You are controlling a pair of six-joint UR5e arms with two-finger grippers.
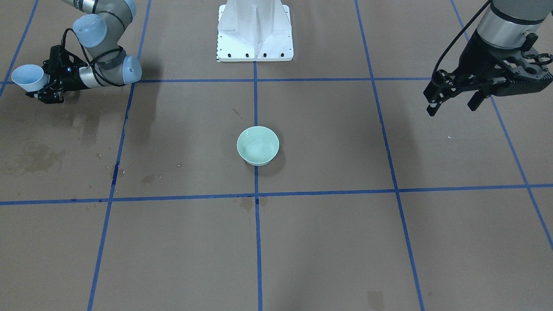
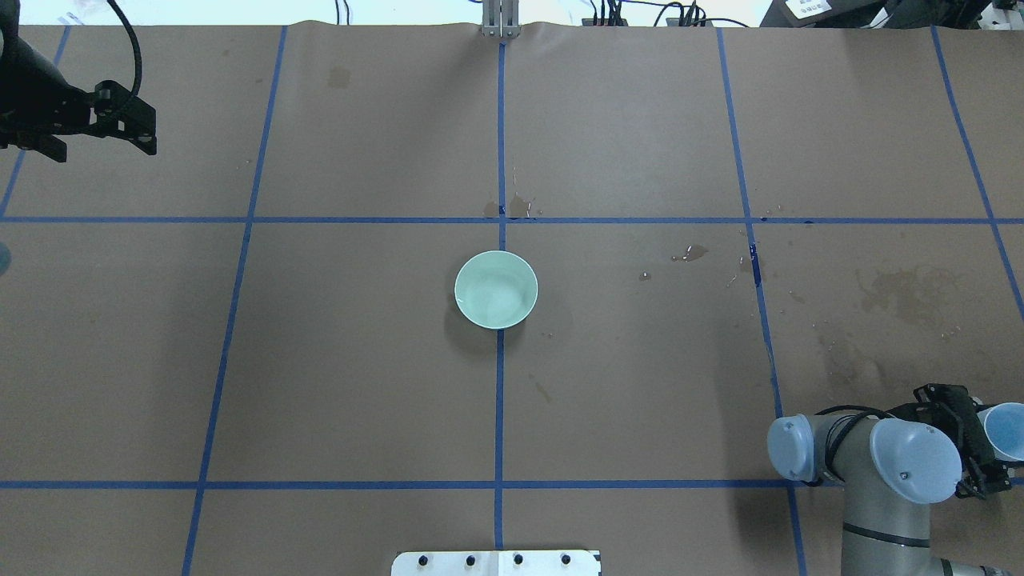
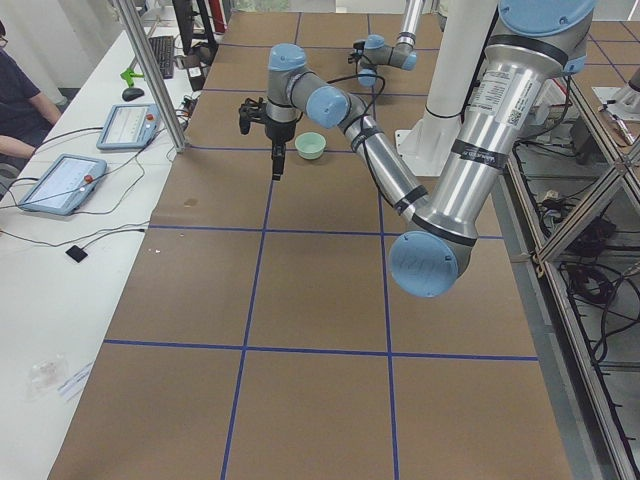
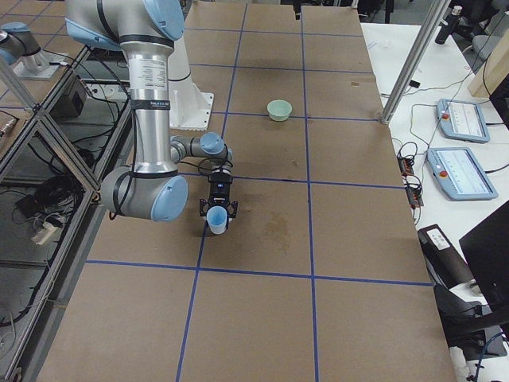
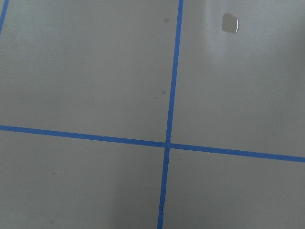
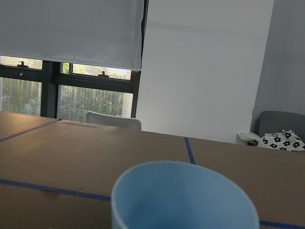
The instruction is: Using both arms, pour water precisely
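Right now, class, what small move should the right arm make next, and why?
Probably set the blue cup down here and let go: the right gripper holds the cup low, far off to one side, while the bowl sits at the centre of the table.

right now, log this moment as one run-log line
right gripper: shut on blue cup | left gripper: open, empty | green bowl: centre of table, no arm over it | pour: none seen

Robotics lab, judging by the brown-papered table (image 1: 337, 259) gridded with blue tape (image 1: 258, 242), a white bolted pedestal (image 1: 255, 34), teach pendants (image 3: 58, 183) on a white side bench (image 3: 40, 290), aluminium framing (image 3: 160, 90), a seated operator (image 3: 15, 100) at the edge, a roller blind (image 6: 71, 28) over the window
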